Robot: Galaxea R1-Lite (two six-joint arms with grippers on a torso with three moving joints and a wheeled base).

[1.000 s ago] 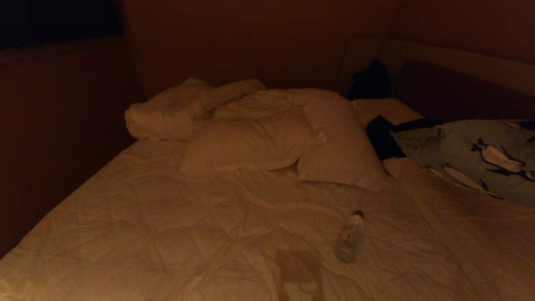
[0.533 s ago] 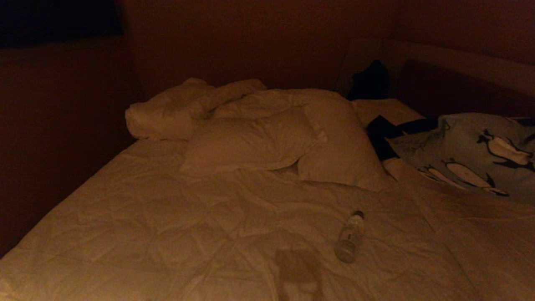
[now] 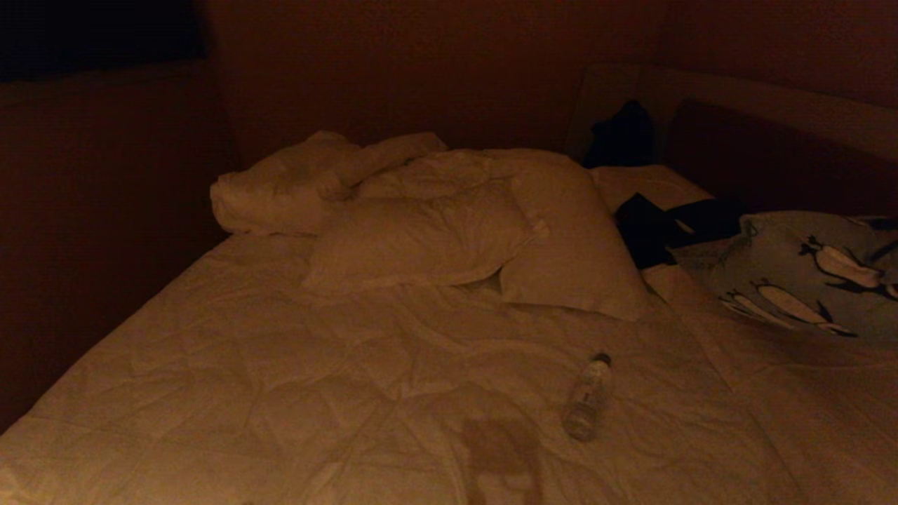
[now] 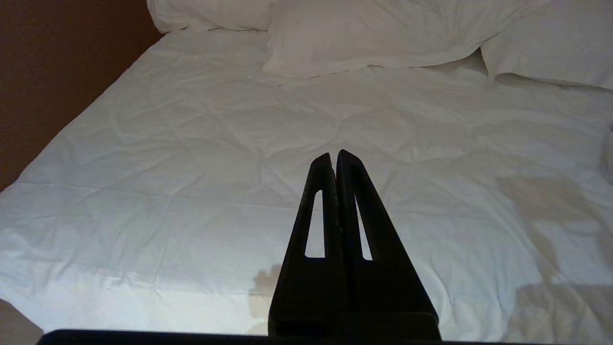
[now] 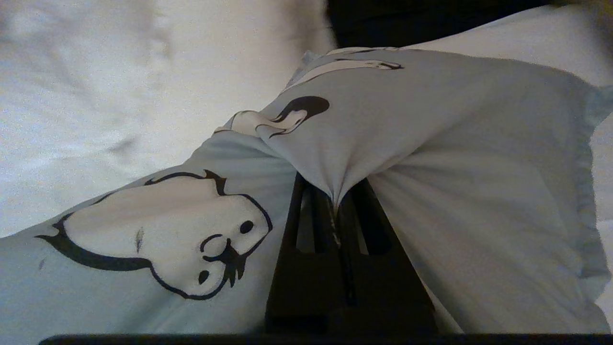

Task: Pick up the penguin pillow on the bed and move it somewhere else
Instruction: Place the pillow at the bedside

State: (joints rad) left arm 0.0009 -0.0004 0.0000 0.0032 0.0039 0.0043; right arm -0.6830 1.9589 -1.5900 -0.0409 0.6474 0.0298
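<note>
The grey-blue penguin pillow (image 3: pixel 807 277) lies at the bed's (image 3: pixel 280 365) right side near the headboard, cut off by the head view's right edge. In the right wrist view its cloth (image 5: pixel 407 124) is bunched into a fold pinched between the black fingers of my right gripper (image 5: pixel 335 203), which is shut on it. That gripper does not show in the head view. My left gripper (image 4: pixel 335 155) hangs shut and empty above the cream-white bedding (image 4: pixel 191 143).
Two plain cream pillows (image 3: pixel 435 238) and a rumpled duvet (image 3: pixel 295 182) lie at the bed's far side. A clear plastic bottle (image 3: pixel 586 396) rests on the quilt near the middle. Dark clothing (image 3: pixel 659 224) lies beside the penguin pillow. The padded headboard (image 3: pixel 758 119) stands at right.
The penguin pillow has shifted to the right and sunk slightly, uncovering more of the dark clothing. The rest of the bed is unchanged.
</note>
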